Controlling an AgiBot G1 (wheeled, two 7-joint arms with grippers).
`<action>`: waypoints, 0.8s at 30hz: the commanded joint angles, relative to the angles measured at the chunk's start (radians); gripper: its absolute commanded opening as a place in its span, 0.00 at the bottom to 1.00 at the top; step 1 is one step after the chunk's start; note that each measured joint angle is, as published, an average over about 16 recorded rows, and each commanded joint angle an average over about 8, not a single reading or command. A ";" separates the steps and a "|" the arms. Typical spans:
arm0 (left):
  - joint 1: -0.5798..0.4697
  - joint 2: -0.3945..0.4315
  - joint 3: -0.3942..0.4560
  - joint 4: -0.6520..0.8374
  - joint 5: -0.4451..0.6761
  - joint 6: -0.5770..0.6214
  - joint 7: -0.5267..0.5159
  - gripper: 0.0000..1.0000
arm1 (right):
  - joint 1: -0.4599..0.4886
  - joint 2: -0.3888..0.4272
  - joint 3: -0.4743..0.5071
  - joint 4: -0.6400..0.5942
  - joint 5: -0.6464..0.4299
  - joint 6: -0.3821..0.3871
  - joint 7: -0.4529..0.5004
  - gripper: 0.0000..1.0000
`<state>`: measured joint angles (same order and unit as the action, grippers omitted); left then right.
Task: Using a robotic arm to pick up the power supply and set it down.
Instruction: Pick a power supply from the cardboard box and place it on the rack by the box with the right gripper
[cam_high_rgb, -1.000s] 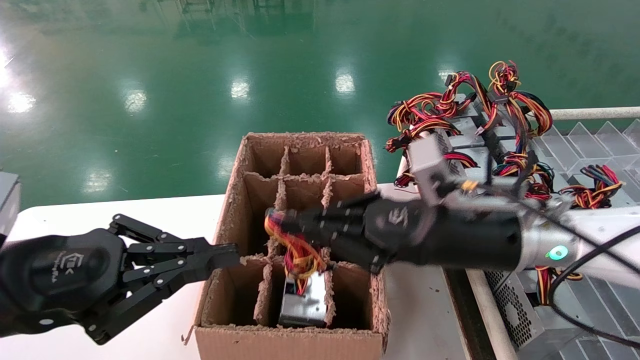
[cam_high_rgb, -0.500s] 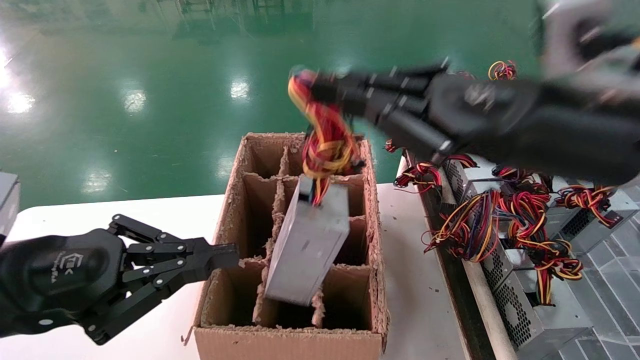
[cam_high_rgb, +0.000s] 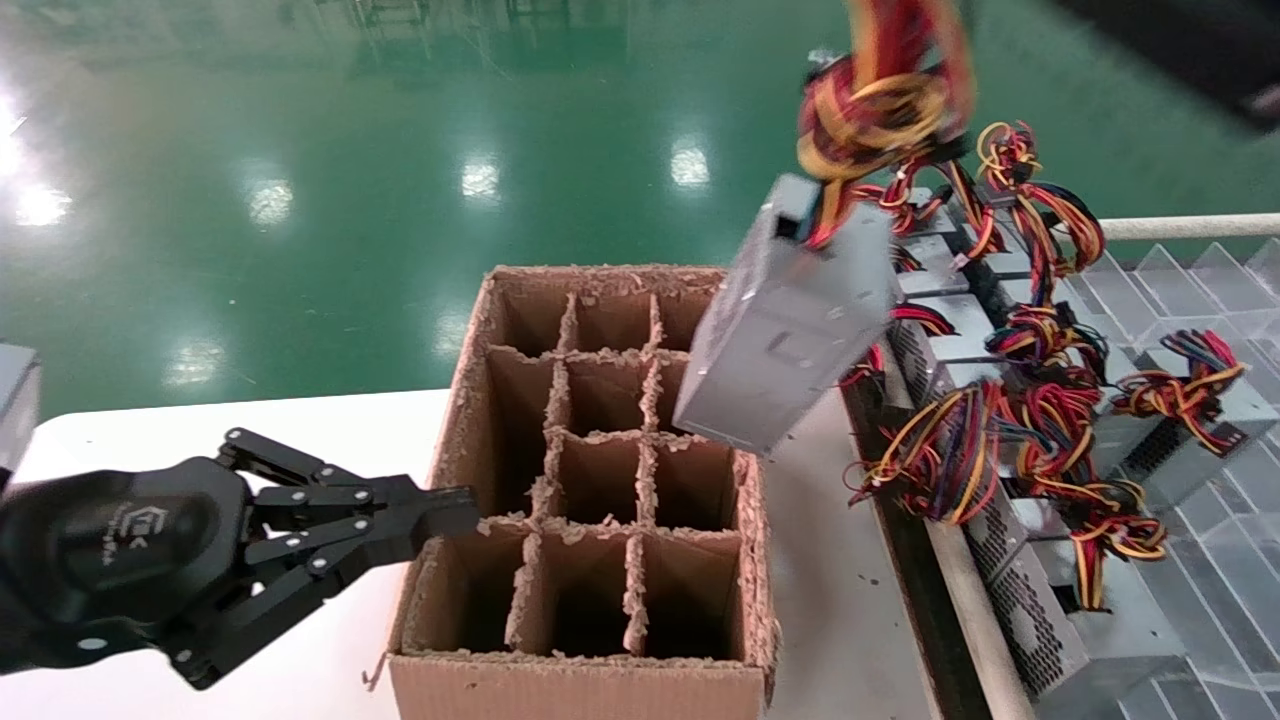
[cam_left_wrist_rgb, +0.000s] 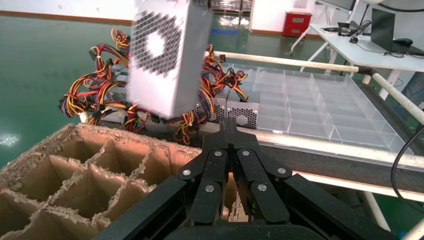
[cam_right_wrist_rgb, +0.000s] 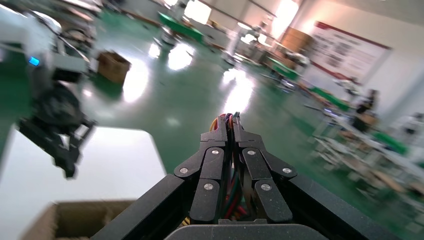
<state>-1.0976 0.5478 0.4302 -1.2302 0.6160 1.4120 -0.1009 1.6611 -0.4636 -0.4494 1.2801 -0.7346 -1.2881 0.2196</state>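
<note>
— While the power supply (cam_high_rgb: 785, 335) hangs tilted in the air above the far right corner of the cardboard box (cam_high_rgb: 590, 480), what carries it?

— Its wire bundle (cam_high_rgb: 880, 110). The right gripper (cam_right_wrist_rgb: 231, 121) is clenched on those red and yellow strands, seen between its fingertips in the right wrist view; in the head view the gripper itself is cut off at the top edge, so the grey unit dangles below it.

— Is the unit touching the box?

— No, it is clear of the dividers, its lower corner over the box's right wall, near the other grey units (cam_high_rgb: 1010, 420) with their wires on the clear tray (cam_left_wrist_rgb: 320, 107).

— And the left gripper (cam_high_rgb: 455, 510)?

— Parked over the white desk (cam_high_rgb: 330, 430) at the box's left wall, fingertips pressed together on nothing, well apart from the power supply.
</note>
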 joint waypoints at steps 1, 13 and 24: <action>0.000 0.000 0.000 0.000 0.000 0.000 0.000 0.00 | 0.011 0.051 0.017 0.039 -0.005 0.023 0.022 0.00; 0.000 0.000 0.000 0.000 0.000 0.000 0.000 0.00 | 0.018 0.366 0.071 0.066 -0.004 -0.015 0.097 0.00; 0.000 0.000 0.000 0.000 0.000 0.000 0.000 0.00 | -0.035 0.619 -0.083 0.035 0.077 0.011 0.087 0.00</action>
<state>-1.0976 0.5478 0.4303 -1.2302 0.6160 1.4120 -0.1009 1.6403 0.1470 -0.5468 1.3164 -0.6468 -1.2712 0.2965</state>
